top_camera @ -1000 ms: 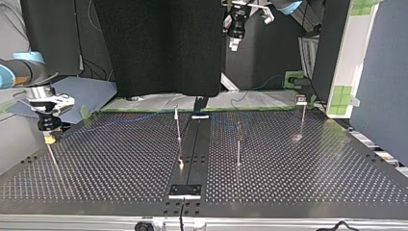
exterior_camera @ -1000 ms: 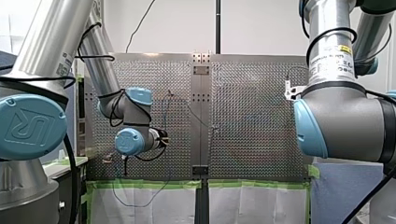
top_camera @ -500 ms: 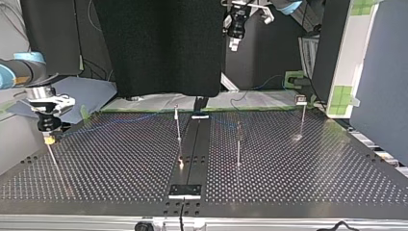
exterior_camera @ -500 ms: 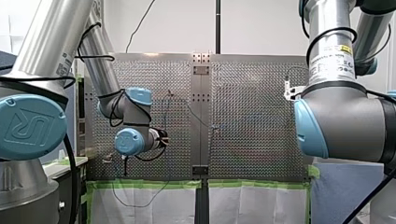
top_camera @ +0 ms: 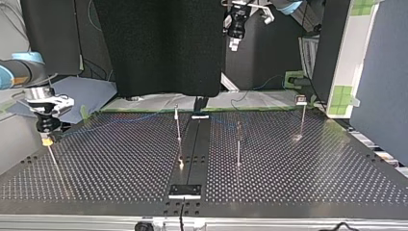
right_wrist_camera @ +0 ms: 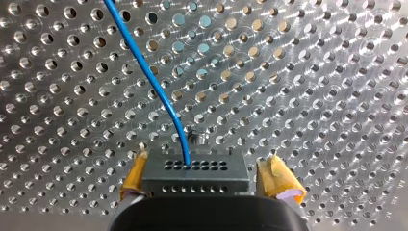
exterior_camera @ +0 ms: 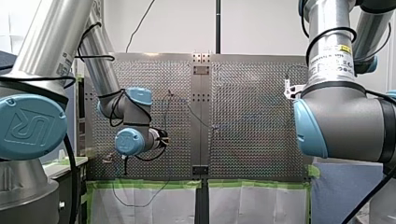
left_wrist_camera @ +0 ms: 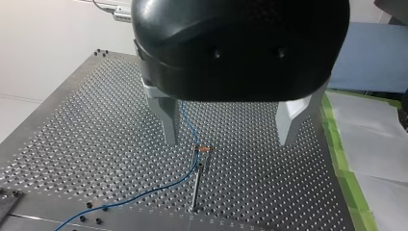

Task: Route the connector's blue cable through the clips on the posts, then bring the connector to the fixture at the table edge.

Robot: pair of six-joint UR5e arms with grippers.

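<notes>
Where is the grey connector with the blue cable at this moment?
The grey rectangular connector sits between the yellow-padded fingers of my right gripper, above the perforated metal table, at the top view's left edge.

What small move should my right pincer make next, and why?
Probably close on the connector above the thin post under my right pincer. That pincer is open around it, the blue cable already leads back past the post clip below my open left pincer.
</notes>
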